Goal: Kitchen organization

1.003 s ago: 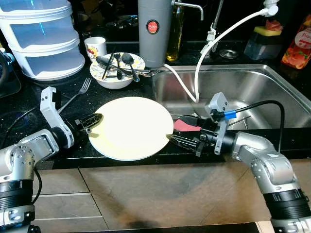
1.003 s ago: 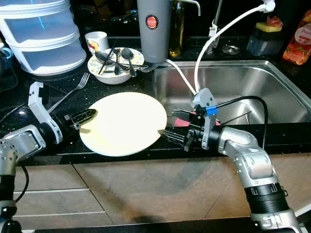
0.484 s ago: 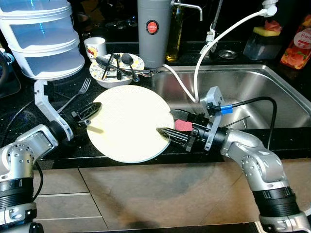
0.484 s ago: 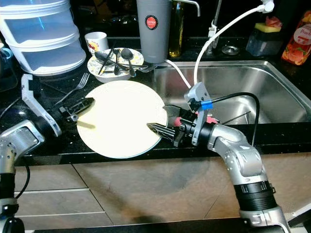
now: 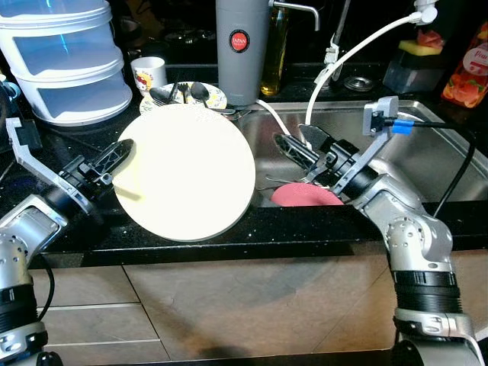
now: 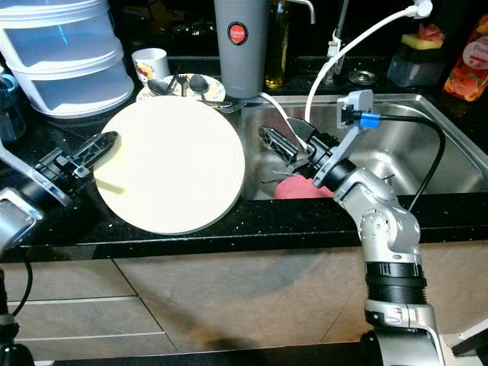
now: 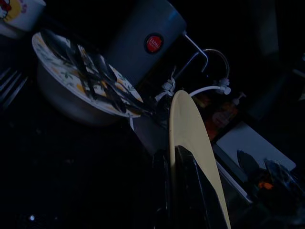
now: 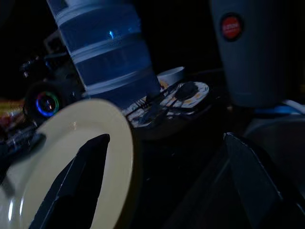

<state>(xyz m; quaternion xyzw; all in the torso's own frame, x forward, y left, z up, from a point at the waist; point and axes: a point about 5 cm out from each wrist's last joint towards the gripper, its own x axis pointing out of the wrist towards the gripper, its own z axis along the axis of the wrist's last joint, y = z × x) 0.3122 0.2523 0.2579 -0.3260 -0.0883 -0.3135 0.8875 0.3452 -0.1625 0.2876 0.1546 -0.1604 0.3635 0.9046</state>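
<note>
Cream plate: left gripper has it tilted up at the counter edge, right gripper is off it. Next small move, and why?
Probably bring the right gripper over to the cream plate's right rim so both grippers hold it. The left gripper alone pinches its rim, with the plate tipped up off the counter, so it is poorly supported. The right gripper hangs open above the sink, apart from the plate, over a red dish.

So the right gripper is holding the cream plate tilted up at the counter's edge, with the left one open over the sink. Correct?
Sides are swapped. The left gripper clamps the cream plate, tilted up at the counter's edge; the left wrist view shows its jaws pinching the rim. The right gripper is the one open over the sink, as both eye views show.
</note>
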